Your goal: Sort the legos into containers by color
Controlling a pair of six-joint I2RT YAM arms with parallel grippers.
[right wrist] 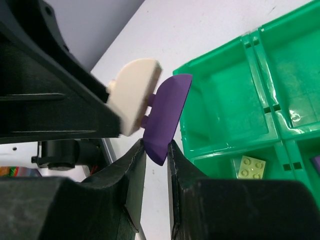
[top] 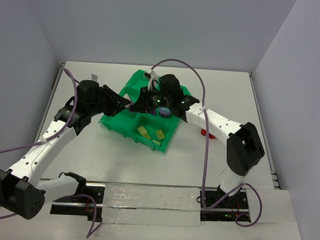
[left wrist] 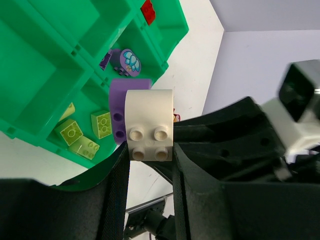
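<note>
My left gripper (left wrist: 150, 150) is shut on a cream rounded brick (left wrist: 149, 125). That brick is stuck to a purple brick (right wrist: 167, 112), and my right gripper (right wrist: 156, 150) is shut on the purple one. The two grippers meet over the left part of the green tray (top: 121, 124), the left one (top: 129, 104) beside the right one (top: 145, 101). Yellow bricks (top: 144, 132) lie in a near compartment and also show in the left wrist view (left wrist: 82, 135). A purple piece with a flower print (left wrist: 129, 61) lies in a middle compartment. A red brick (left wrist: 147, 11) lies in another.
Small red pieces (top: 206, 133) lie on the table just right of the tray, under the right arm. A small grey object (top: 92, 77) sits at the far left of the table. White walls stand on three sides.
</note>
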